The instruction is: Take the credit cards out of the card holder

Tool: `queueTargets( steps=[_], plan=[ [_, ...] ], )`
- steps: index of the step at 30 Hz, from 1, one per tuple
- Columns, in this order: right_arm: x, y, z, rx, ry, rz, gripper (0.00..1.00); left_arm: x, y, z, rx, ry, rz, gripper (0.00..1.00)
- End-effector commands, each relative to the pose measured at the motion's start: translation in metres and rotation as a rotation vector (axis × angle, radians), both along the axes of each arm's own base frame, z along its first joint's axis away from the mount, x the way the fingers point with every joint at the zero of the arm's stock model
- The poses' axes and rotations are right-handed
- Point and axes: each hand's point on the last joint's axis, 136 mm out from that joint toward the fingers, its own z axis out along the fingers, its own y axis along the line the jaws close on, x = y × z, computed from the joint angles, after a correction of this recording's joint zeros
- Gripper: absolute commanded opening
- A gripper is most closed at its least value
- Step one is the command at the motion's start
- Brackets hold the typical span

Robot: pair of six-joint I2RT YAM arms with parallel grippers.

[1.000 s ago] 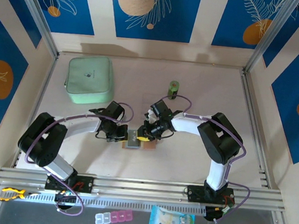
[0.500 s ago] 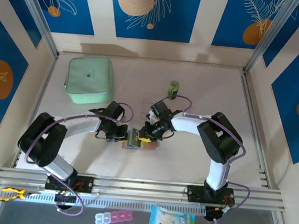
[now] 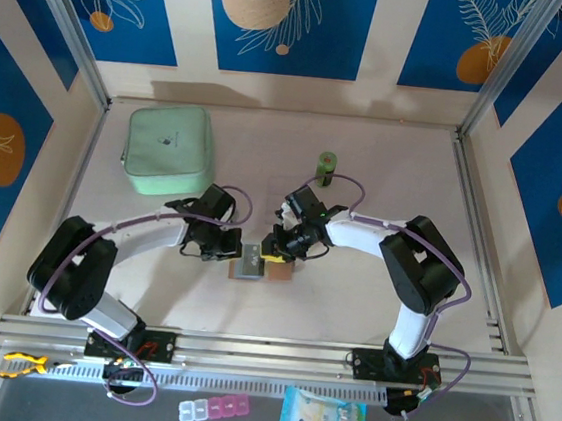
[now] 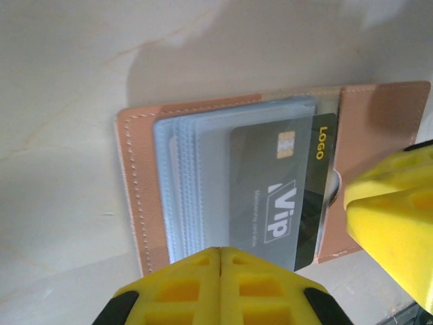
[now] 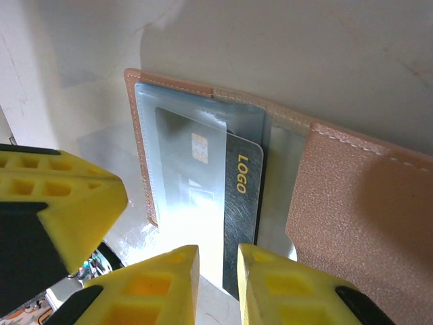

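Left gripper point(image 4: 220, 261) closed, right gripper point(image 5: 218, 256) narrowly parted, grip unclear, credit card point(image 5: 240, 196) end hidden behind both, over card holder point(image 5: 352, 203).

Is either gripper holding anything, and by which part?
Cannot tell for sure. The right gripper, fingers nearly closed, sits at the near end of the credit card, perhaps pinching it. The left gripper is shut, empty.

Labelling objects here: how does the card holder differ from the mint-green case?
Colour: the card holder is tan, the mint-green case pale green. Size: the case is far larger than the holder. State: the holder lies open with a card showing; the case is closed. Both lie flat.
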Motion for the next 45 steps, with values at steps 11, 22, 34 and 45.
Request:
queueTargets(
  steps=[11, 22, 34, 45],
  plan=[
    [-0.008, -0.002, -0.006, 0.087, 0.066, 0.005, 0.23, -0.013, 0.003, -0.027, 0.077, 0.058, -0.038, 0.00],
    [-0.008, -0.003, -0.018, 0.084, 0.110, 0.000, 0.22, -0.017, 0.007, -0.035, 0.094, 0.075, -0.036, 0.00],
    [-0.009, 0.006, -0.018, 0.142, 0.137, 0.024, 0.20, -0.017, 0.006, -0.035, 0.095, 0.077, -0.036, 0.00],
    [-0.006, -0.010, -0.018, 0.123, 0.118, -0.020, 0.11, -0.018, 0.008, -0.036, 0.102, 0.082, -0.034, 0.00]
  ],
)
